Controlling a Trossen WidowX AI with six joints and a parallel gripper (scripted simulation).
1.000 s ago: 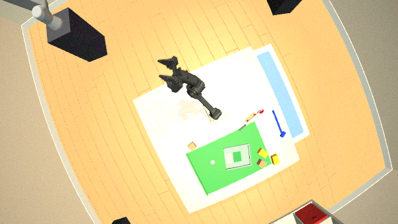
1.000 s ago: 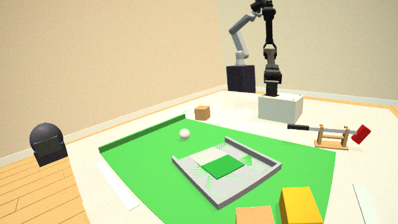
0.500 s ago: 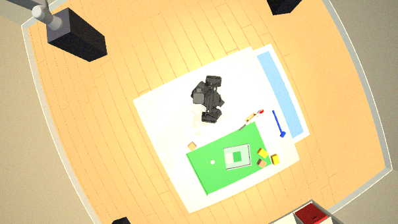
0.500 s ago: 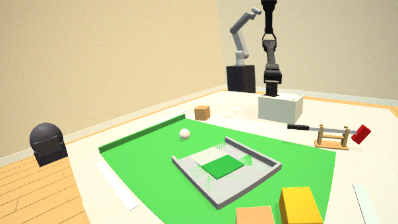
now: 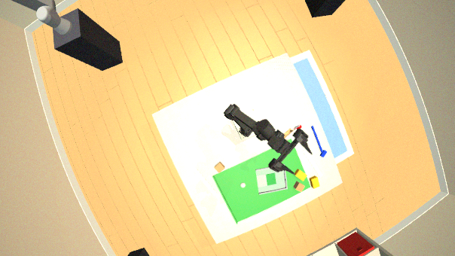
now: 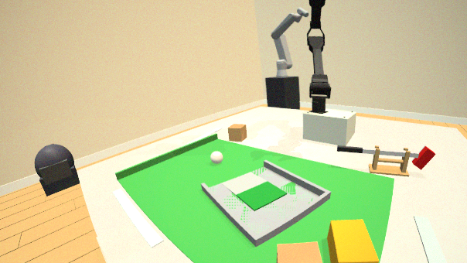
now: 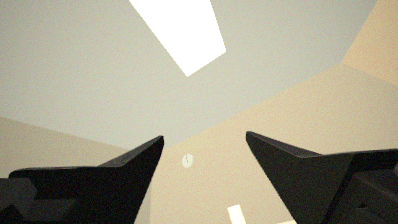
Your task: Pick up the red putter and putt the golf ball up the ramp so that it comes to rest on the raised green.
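Note:
The red putter (image 5: 297, 127) (image 6: 424, 158) lies across a small wooden stand (image 6: 388, 170), its black handle toward the mat and its red head at the far end; the arm partly hides it in the top view. The white golf ball (image 5: 242, 185) (image 6: 216, 157) sits on the green mat (image 5: 233, 203) (image 6: 166, 201), before the pale ramp (image 6: 243, 182). The raised green (image 5: 271, 179) (image 6: 262, 195) is a square inside low grey walls. My gripper (image 5: 303, 163) (image 7: 205, 137) is open and empty, high above the table and pointing upward; it is out of frame in the exterior view.
A blue putter (image 5: 317, 140) lies right of the stand, near a blue strip (image 5: 320, 107). Two yellow blocks (image 5: 300, 175) (image 5: 314, 182) and a brown block (image 5: 299, 187) stand at the mat's far corner. Another brown block (image 5: 219, 167) (image 6: 237, 132) is beside the mat.

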